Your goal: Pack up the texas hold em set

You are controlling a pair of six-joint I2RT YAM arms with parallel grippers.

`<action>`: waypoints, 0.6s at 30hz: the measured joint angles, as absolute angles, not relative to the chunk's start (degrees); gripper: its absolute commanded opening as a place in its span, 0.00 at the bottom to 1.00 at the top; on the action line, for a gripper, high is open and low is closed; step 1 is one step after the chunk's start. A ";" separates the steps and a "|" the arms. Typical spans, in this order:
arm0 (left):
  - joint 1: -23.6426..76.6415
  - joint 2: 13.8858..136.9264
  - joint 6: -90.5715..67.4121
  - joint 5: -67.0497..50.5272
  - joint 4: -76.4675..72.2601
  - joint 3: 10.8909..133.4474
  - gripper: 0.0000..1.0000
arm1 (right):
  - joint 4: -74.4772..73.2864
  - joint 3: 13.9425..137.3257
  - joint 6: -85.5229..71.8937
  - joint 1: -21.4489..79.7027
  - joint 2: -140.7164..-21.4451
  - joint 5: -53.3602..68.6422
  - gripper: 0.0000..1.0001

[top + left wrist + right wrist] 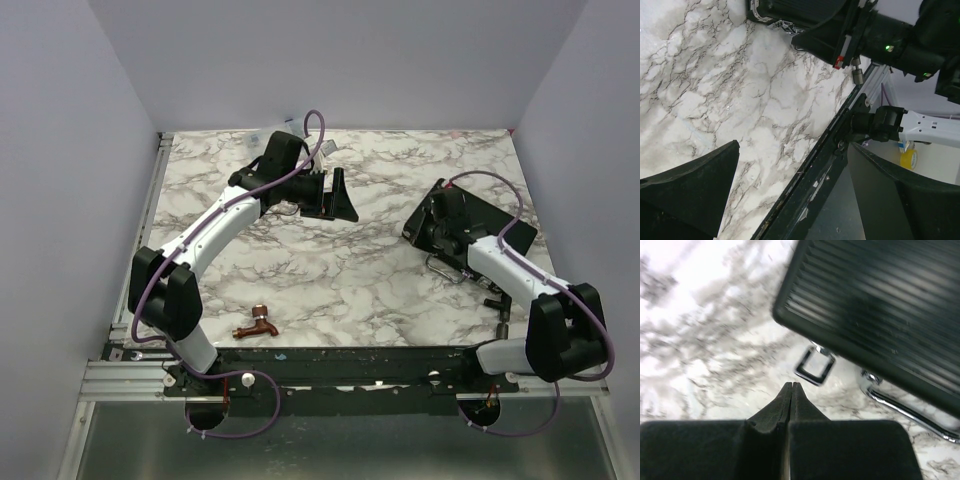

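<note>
The texas hold em set shows as a closed black hard case (485, 222) at the right of the marble table; its chips, cards and discs are hidden. In the right wrist view its ribbed lid (880, 305) fills the upper right, with a silver latch (815, 365) hanging open and the silver handle (905, 409) along its near side. My right gripper (791, 386) is shut and empty, its tip just short of the latch; from above it (436, 236) sits over the case's near-left edge. My left gripper (345, 195) is open and empty above the table's back middle, well left of the case (805, 7).
A copper faucet (257, 325) lies near the front edge by the left arm's base. A clear plastic box (318, 152) is partly hidden behind the left arm at the back. The left wrist view shows the table's black edge rail (825, 165) between my fingers.
</note>
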State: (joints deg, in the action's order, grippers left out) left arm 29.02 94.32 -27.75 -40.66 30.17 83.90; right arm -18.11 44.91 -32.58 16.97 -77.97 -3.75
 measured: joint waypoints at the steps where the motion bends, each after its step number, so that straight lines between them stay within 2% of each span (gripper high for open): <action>1: 29.02 94.41 -27.68 -40.66 30.20 83.90 0.89 | -18.24 46.35 -32.51 16.97 -77.84 -3.86 0.01; 8: 29.02 94.54 -27.53 -40.66 30.52 83.92 0.89 | -19.11 55.92 -30.81 16.86 -80.77 -5.63 0.01; 18: 29.02 94.54 -27.33 -40.66 31.44 84.34 0.89 | -19.81 53.12 -30.59 16.86 -83.18 -8.12 0.01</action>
State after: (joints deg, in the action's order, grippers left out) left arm 29.02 94.54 -27.33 -40.66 31.44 84.33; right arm -19.81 53.12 -30.59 16.86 -83.18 -8.12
